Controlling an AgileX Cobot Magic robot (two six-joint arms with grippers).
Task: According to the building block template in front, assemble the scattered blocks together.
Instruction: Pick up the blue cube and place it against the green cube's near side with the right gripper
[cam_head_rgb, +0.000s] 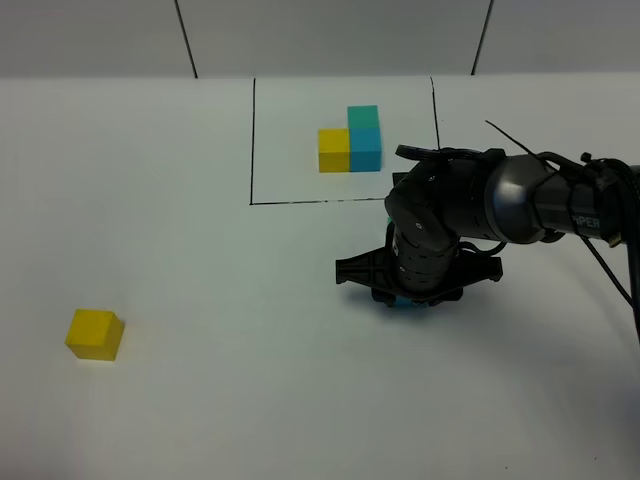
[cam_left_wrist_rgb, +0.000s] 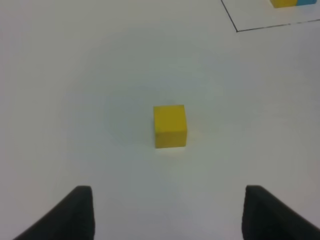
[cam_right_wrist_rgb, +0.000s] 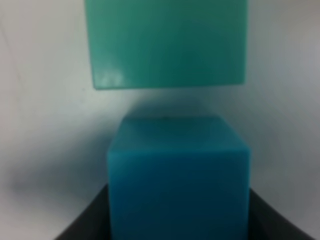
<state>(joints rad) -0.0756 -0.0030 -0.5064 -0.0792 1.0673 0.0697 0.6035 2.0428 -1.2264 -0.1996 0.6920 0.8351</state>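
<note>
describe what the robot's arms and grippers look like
The right arm is glossy black with rounded cylindrical joints, white lettering on the forearm and thin black cables looping off it. The right gripper has a flat black crossbar. Of the left gripper only two dark blunt fingers show.

On the table (cam_head_rgb: 220, 420), seen from the high camera, the building block template (cam_head_rgb: 350, 140) sat at 12 o'clock, inside its drawn frame (cam_head_rgb: 252, 140). The lone cube (cam_head_rgb: 95, 334) lay well apart at 8 o'clock. The right gripper (cam_head_rgb: 405, 300) stood just outside the frame, at the template's 5 o'clock, with the gripped cube (cam_right_wrist_rgb: 177, 175) between its fingers. The neighbouring cube (cam_right_wrist_rgb: 167, 42) lay just beyond it, not touching. The left gripper (cam_left_wrist_rgb: 167, 215) hung short of the lone cube, which lay ahead of its parted fingers.
</note>
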